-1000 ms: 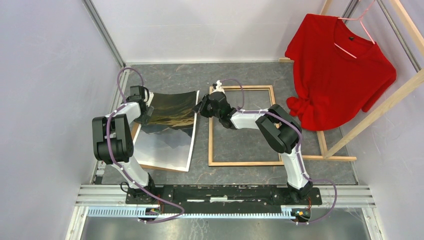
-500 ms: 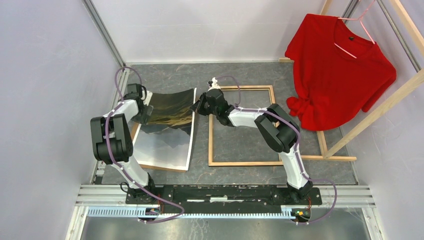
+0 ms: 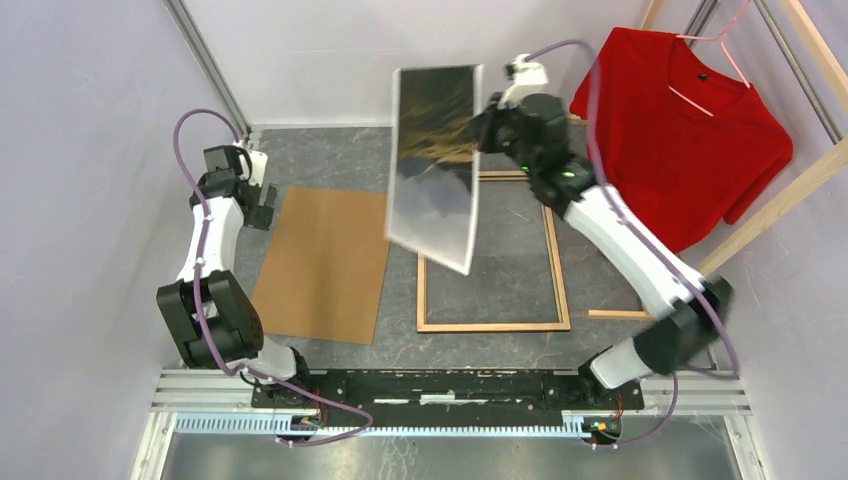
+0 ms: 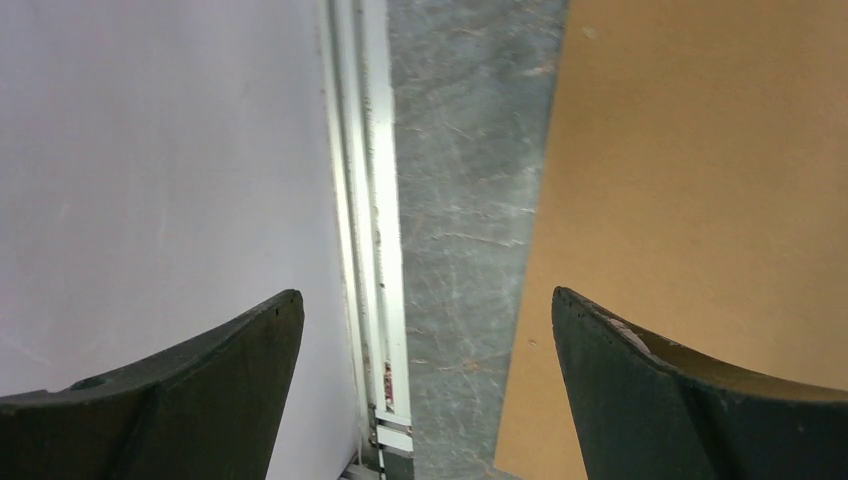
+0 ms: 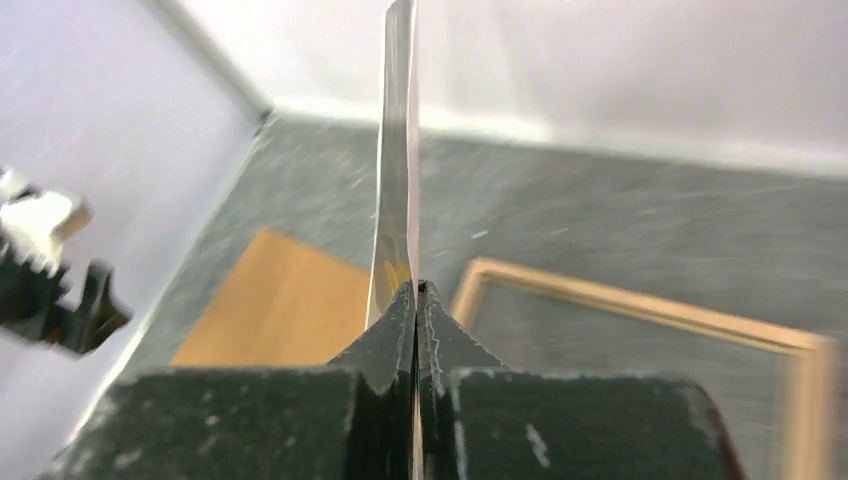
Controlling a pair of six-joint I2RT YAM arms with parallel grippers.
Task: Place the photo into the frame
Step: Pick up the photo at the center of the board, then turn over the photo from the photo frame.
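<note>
Large thin photo (image 3: 435, 165), dark golden sky over pale misty mountains, white border: raised clear of the grey stone-patterned bench (image 3: 330, 160), hanging tilted above the frame's far left corner. Right claw (image 3: 483, 125): closed tight on the photo's far right edge. Thin light-wood rectangular frame (image 3: 490, 326): flat on the bench, right of centre. Plain brown backing board (image 3: 320, 265): flat, left of the frame, apart from it. Left claw (image 4: 425, 300): spread wide, holding nothing, above the board's left edge

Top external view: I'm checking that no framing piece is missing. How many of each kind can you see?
photo: 1
frame: 1
backing board: 1
Total: 3
</note>
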